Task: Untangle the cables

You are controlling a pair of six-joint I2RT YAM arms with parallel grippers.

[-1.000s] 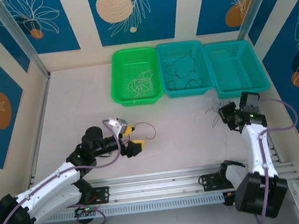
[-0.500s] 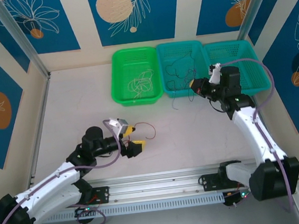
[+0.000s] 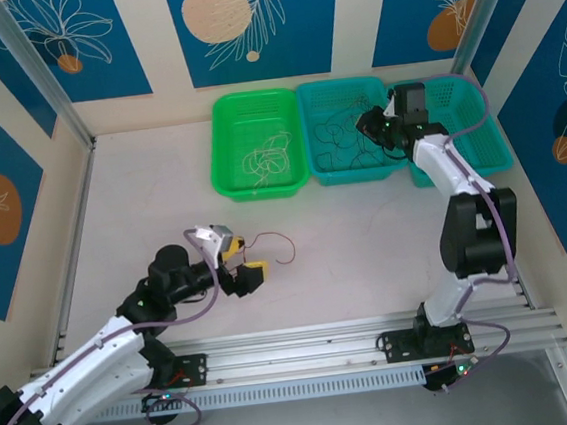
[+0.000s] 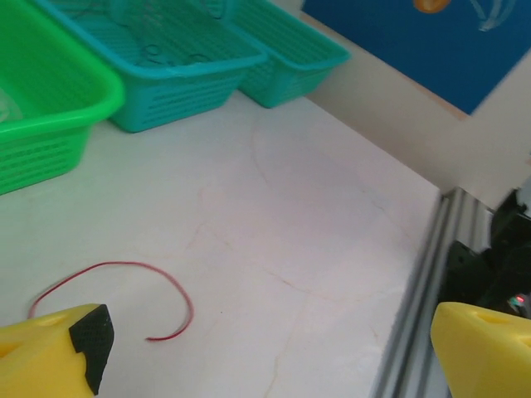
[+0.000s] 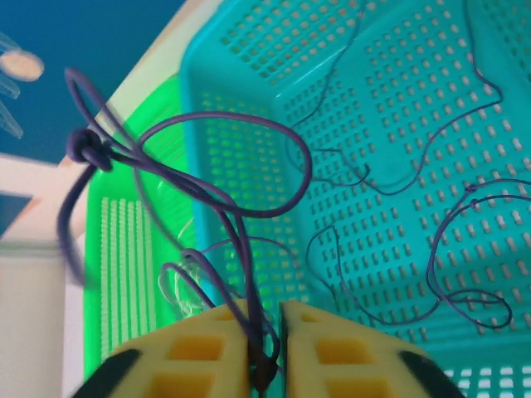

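— Fingers?
— The right gripper [image 5: 265, 332] pinches a purple wire [image 5: 249, 207] above the middle teal basket [image 5: 398, 124]. The left gripper [image 4: 265, 356] gapes; a red wire [image 4: 170, 290] lies just right of it.
— Around?
— Pale table [image 4: 315, 207], blue walls [image 3: 117, 48].

Top external looks down from behind the arm bases [image 3: 441, 338] over the whole table [image 3: 348, 256]. Left wrist sits well above the tabletop, facing the baskets [image 4: 282, 79]. Right wrist, seemingly tilted, hangs close above the middle teal basket [image 5: 398, 124], which all three share.
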